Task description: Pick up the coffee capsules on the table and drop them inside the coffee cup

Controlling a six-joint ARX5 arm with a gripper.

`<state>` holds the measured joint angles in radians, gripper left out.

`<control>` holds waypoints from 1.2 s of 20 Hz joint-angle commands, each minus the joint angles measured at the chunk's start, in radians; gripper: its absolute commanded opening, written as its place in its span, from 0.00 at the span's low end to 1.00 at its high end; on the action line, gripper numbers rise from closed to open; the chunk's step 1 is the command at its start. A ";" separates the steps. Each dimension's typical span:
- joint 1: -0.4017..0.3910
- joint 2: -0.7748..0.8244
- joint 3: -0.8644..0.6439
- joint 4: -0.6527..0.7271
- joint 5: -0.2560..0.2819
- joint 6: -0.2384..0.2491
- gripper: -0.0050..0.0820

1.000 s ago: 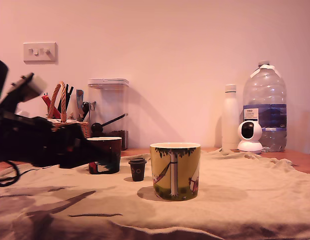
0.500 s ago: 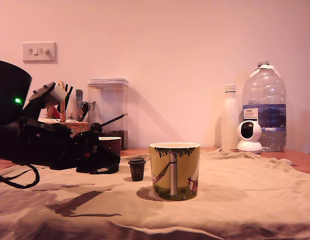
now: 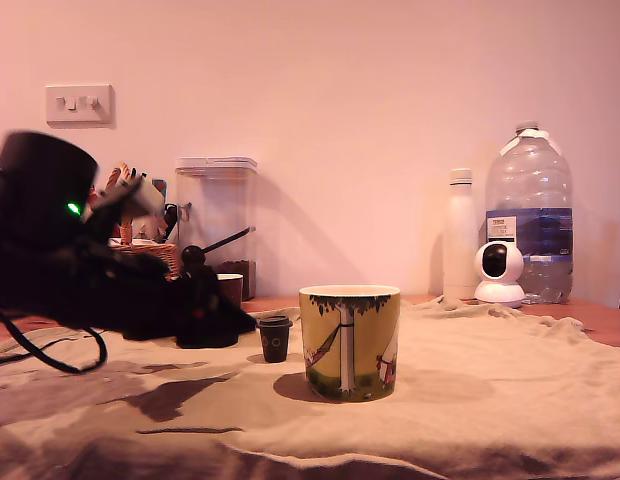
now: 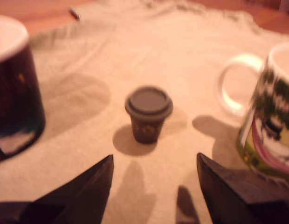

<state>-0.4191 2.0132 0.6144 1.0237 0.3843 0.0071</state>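
Observation:
A small dark coffee capsule [image 3: 275,338] [image 4: 148,113] stands upright on the beige cloth, just to the exterior view's left of the coffee cup [image 3: 350,342] [image 4: 270,126], a yellow-green mug with a tree print. My gripper [image 3: 242,322] [image 4: 154,161] comes in low from the exterior view's left, its tip close beside the capsule. The wrist view shows both dark fingers [image 4: 88,191] spread wide, the capsule ahead of the gap, nothing held.
A dark mug with a white rim [image 4: 14,88] [image 3: 228,287] stands beside the arm, partly hidden behind it in the exterior view. At the back are a basket of utensils [image 3: 140,225], a clear container [image 3: 216,215], a white bottle [image 3: 461,235], a water jug [image 3: 530,212] and a small camera [image 3: 499,273].
The arm has swung towards the exterior view's right, bringing the gripper tip from beside the dark mug up close to the capsule. Capsule and cup have stayed put.

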 commanded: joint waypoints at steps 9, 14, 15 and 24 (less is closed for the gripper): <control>-0.028 0.023 0.119 -0.090 0.000 0.027 0.65; -0.048 0.094 0.200 -0.129 0.000 0.028 0.65; -0.049 0.095 0.212 -0.146 0.000 0.028 0.65; -0.048 0.095 0.270 -0.267 -0.027 0.027 0.65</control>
<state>-0.4648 2.0972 0.8791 0.7570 0.3630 0.0296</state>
